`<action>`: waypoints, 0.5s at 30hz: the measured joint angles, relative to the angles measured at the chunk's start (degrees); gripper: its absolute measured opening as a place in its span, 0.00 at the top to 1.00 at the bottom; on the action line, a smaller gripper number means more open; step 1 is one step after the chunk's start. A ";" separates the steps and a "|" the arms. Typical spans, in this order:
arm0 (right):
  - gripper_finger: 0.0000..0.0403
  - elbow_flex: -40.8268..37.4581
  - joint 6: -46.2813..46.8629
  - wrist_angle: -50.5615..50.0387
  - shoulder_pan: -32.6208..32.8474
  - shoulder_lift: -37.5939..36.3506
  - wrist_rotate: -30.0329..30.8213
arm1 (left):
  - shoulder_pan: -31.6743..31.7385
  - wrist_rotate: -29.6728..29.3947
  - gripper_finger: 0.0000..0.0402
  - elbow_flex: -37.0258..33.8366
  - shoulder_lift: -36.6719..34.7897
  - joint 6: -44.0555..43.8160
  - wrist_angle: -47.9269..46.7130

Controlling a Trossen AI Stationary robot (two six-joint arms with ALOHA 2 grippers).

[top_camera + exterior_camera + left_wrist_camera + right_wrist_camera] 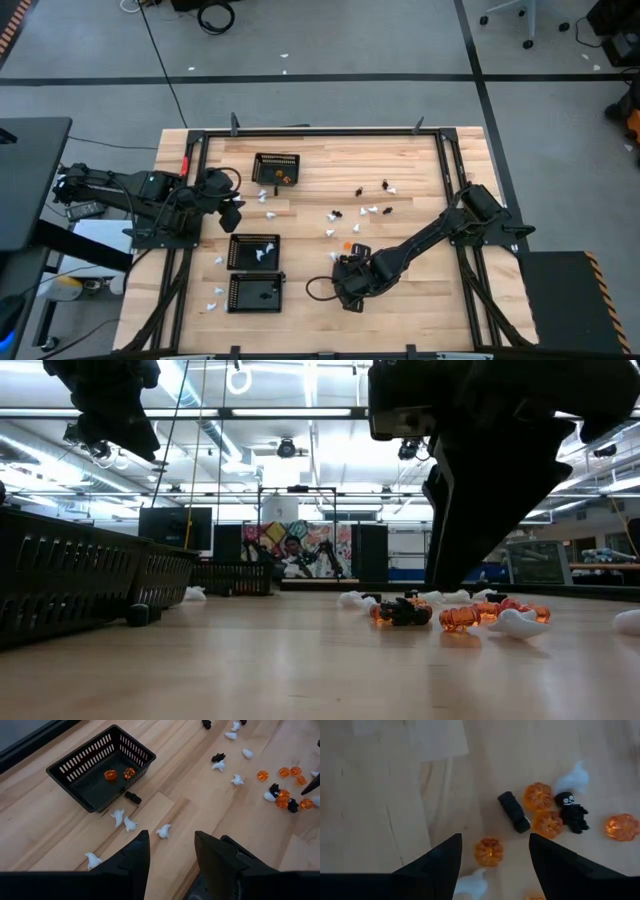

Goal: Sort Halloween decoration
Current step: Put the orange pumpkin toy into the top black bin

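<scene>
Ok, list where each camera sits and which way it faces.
High: overhead, straight down; both arms, left end effector, right end effector.
Low: tabletop level, across to the room; arms overhead.
Left wrist: above open fingers, toward the basket.
Right wrist: above open fingers, at orange pieces.
Shared: the basket also shows from overhead.

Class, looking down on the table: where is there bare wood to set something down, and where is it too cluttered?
Bare wood: the far right corner beyond the right arm, and the strip between the two near baskets and the right gripper. Crowded: the middle, where scattered pieces lie, and beside the far basket.
</scene>
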 joint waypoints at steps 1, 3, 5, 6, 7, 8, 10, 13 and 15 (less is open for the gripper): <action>0.42 -0.03 0.00 0.22 -0.20 0.00 -0.70 | 0.01 0.00 0.60 0.00 -0.01 0.02 0.00; 0.42 -0.96 -0.02 2.07 -0.51 -0.04 -2.32 | 0.01 0.00 0.60 0.00 -0.01 0.04 -0.01; 0.42 -1.93 0.17 2.79 -0.59 -0.04 -3.21 | 0.00 0.00 0.60 0.00 0.00 0.07 -0.02; 0.43 -2.20 0.48 2.91 -0.55 -0.04 -3.80 | 0.01 0.00 0.60 0.00 0.00 0.07 -0.02; 0.43 -2.55 0.76 3.42 -0.45 -0.05 -4.20 | 0.00 0.00 0.60 0.00 -0.02 0.07 0.00; 0.44 -3.04 1.16 4.02 -0.41 -0.07 -4.81 | 0.00 0.00 0.60 0.00 -0.02 0.07 -0.02; 0.45 -4.09 1.88 4.45 -0.35 -0.07 -5.45 | 0.01 0.00 0.60 0.00 0.00 0.07 -0.01; 0.47 -4.48 1.85 5.09 -0.37 -0.06 -5.48 | 0.02 0.00 0.60 0.00 -0.01 0.07 -0.01; 0.48 -4.88 1.59 5.44 -0.41 -0.07 -5.14 | 0.00 0.00 0.60 0.00 -0.01 0.07 -0.02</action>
